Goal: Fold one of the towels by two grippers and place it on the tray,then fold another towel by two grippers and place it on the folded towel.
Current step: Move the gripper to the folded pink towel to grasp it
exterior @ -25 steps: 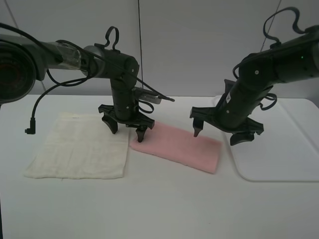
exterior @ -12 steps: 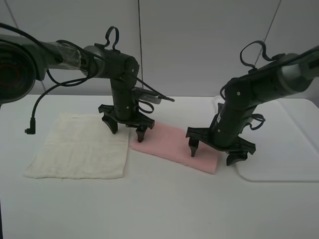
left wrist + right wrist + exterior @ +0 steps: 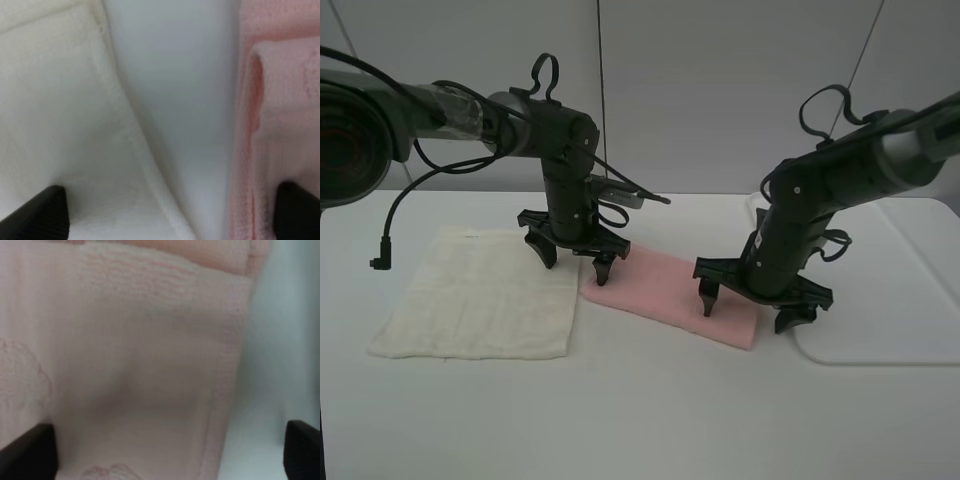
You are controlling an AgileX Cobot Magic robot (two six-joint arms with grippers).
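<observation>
Exterior high view: the pink towel (image 3: 675,295) lies on the white table (image 3: 620,420) at the centre of the frame, folded into a narrow strip. Its long axis runs from upper left to lower right. Its lower-right end points toward the tray (image 3: 910,335) and lies near the tray's corner, apart from it. The cream-white towel (image 3: 480,295) lies spread flat at left of frame, its right edge just beside the pink strip's upper-left end.

The left gripper (image 3: 574,266) stands wide open over the narrow gap between the two towels. It holds nothing. In the left wrist view, one fingertip (image 3: 40,215) is above the cream-white towel (image 3: 60,115) and the other is above the pink towel (image 3: 280,125).

The right gripper (image 3: 748,313) stands wide open over the pink strip's lower-right end. It holds nothing. In the right wrist view, one fingertip (image 3: 27,452) is above the pink towel (image 3: 135,350) and the other (image 3: 302,447) is beyond its short edge, above the table. Whether any tip touches cloth cannot be told.

The tray sits at lower right of frame.
</observation>
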